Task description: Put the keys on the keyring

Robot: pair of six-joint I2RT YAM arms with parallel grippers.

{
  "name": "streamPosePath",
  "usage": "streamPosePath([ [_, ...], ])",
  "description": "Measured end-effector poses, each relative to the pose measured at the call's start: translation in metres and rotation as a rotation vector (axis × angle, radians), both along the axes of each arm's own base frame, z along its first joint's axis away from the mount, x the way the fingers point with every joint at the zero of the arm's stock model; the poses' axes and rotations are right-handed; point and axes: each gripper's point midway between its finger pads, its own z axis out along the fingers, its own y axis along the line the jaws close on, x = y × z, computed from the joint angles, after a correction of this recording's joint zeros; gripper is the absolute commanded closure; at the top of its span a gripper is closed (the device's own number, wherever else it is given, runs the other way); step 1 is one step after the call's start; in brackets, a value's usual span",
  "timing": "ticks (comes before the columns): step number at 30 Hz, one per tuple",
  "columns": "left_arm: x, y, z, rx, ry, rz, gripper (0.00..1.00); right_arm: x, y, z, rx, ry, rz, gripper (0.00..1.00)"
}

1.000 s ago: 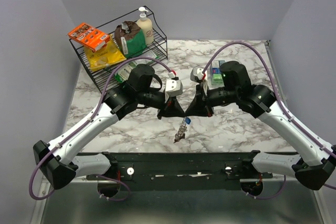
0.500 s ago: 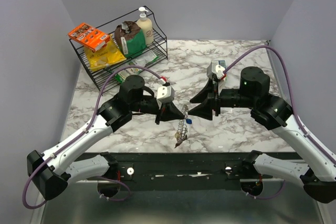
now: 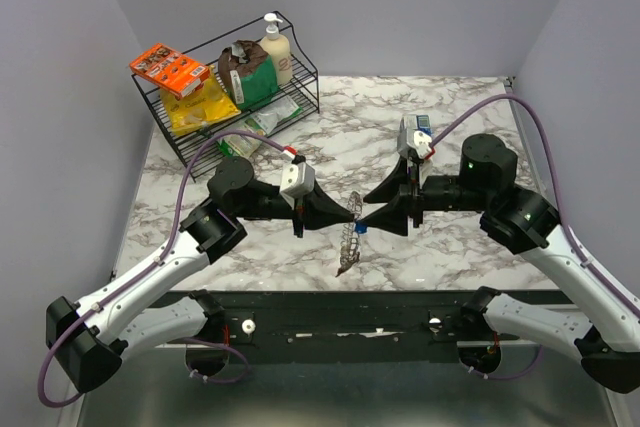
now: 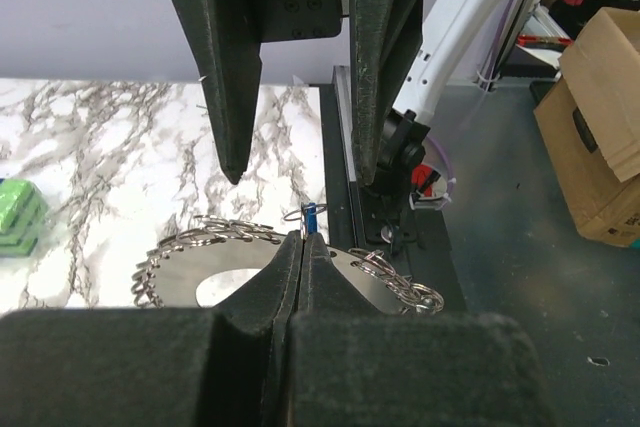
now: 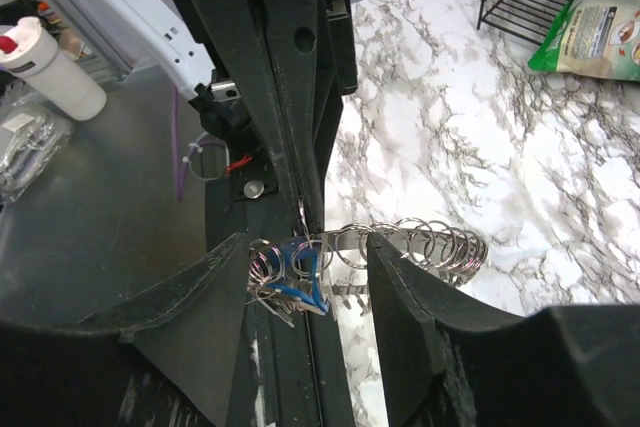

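Note:
My left gripper (image 3: 347,215) is shut on the keyring (image 3: 348,243), a silvery loop hanging over the table's front middle. In the left wrist view its jaws (image 4: 303,243) pinch the keyring (image 4: 200,272) edge-on. Several small split rings sit along the keyring (image 5: 430,244). A blue-headed key (image 5: 300,270) hangs at the pinched spot, also seen as the blue key (image 3: 358,230) from above. My right gripper (image 3: 368,213) is open, its fingertips on either side of the blue key and touching nothing; in its own wrist view the right gripper (image 5: 308,244) faces the left jaws.
A black wire rack (image 3: 300,75) at the back left holds an orange box (image 3: 168,69), a yellow bag (image 3: 197,107), a brown-green pouch (image 3: 247,72) and a soap bottle (image 3: 276,49). A green packet (image 3: 262,124) lies beside it. The black base rail (image 3: 340,309) runs along the front.
My right gripper has opened from shut and drawn back a little to the right. The left wrist has risen a little and turned, still holding the keyring.

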Motion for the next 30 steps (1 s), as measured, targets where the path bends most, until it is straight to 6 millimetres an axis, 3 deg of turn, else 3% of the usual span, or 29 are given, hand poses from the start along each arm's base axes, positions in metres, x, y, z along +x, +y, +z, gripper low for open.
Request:
streamPosePath([
  [8,-0.001,-0.001,0.013,-0.049,-0.007,-0.003,1.0,-0.005,0.002,-0.002,0.004,0.011,0.038,0.38],
  [11,-0.001,-0.001,0.015,-0.059,-0.012,-0.003,1.0,-0.003,0.004,-0.007,-0.006,0.022,0.038,0.45],
  [13,-0.001,-0.001,0.016,-0.06,-0.011,-0.003,1.0,-0.002,0.005,-0.009,-0.011,0.027,0.037,0.63],
  [15,-0.001,-0.001,0.016,-0.06,-0.008,-0.005,1.0,-0.001,0.004,-0.01,-0.013,0.022,0.033,0.69],
  [20,-0.001,-0.001,0.016,-0.061,-0.003,-0.004,1.0,0.001,0.004,-0.01,-0.015,0.015,0.024,0.76],
  [30,0.001,-0.002,0.015,-0.058,0.002,0.006,1.0,-0.001,0.003,-0.013,-0.019,0.019,0.025,0.77],
])
